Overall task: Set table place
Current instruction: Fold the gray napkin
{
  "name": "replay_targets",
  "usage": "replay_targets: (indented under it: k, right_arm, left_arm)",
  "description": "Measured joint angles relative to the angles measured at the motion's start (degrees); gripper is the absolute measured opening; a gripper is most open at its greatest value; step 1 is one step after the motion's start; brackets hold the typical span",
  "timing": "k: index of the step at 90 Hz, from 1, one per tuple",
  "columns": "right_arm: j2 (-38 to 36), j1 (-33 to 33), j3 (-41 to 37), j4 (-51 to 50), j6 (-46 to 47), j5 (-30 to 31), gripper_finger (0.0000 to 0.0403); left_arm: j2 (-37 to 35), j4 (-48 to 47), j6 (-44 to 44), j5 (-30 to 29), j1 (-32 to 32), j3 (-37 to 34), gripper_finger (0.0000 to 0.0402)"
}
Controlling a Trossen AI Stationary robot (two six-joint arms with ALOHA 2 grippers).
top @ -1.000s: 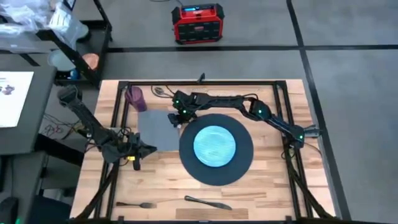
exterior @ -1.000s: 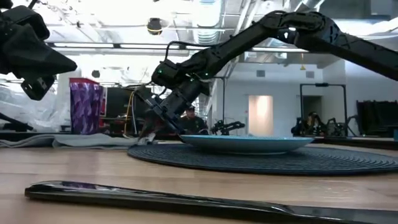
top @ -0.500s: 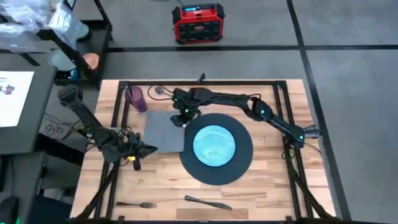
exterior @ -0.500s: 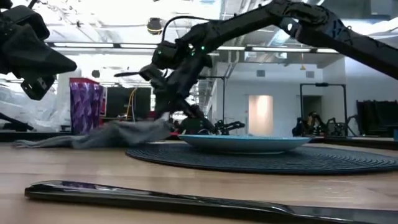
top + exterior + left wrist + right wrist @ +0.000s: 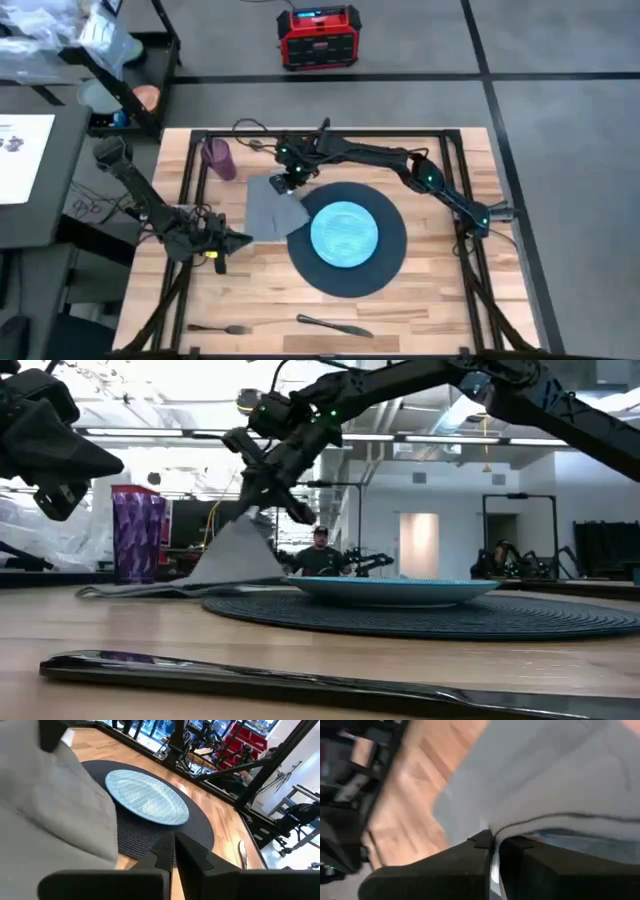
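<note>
The right gripper (image 5: 290, 180) pinches a corner of the grey napkin (image 5: 272, 208), lifting it just beside the place (image 5: 390, 262) on the table (image 5: 420, 310). Carry it low and taut to avoid snagging the plate (image 5: 345, 234). The left gripper (image 5: 240, 239) waits pressed closed, near the place.

A grey floor (image 5: 560, 150) crossed by dark lines surrounds the worktop, with a red box (image 5: 317, 37) on it beyond the far edge and a dark grey side desk (image 5: 30, 170) alongside, while across the room bright ceiling lights (image 5: 180, 380) shine above a pale doorway (image 5: 419, 545).
</note>
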Motion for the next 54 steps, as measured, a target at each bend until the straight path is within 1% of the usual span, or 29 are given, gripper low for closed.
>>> replay_targets:
  k: [8,16,25,42,54]
  right_arm:
    - [2.0,0.0,0.0,3.3,1.3,-1.3,0.0]
    - [3.4,-0.1,-0.1,4.2,2.9,-2.5,0.0]
    - [3.5,-0.2,-0.1,3.4,2.6,-2.7,0.0]
    - [3.2,-0.2,-0.1,8.0,2.6,-3.9,0.0005]
    - [3.0,-0.2,-0.1,11.7,3.5,-7.2,0.0013]
  left_arm:
    - [0.0,0.1,0.0,0.0,0.0,0.0,0.0]
    - [0.0,0.1,-0.1,0.0,0.0,0.0,0.0]
    - [0.0,0.0,0.0,0.0,0.0,0.0,0.0]
    - [0.0,-0.3,0.0,0.0,0.0,0.0,0.0]
    - [0.0,-0.1,0.0,0.0,0.0,0.0,0.0]
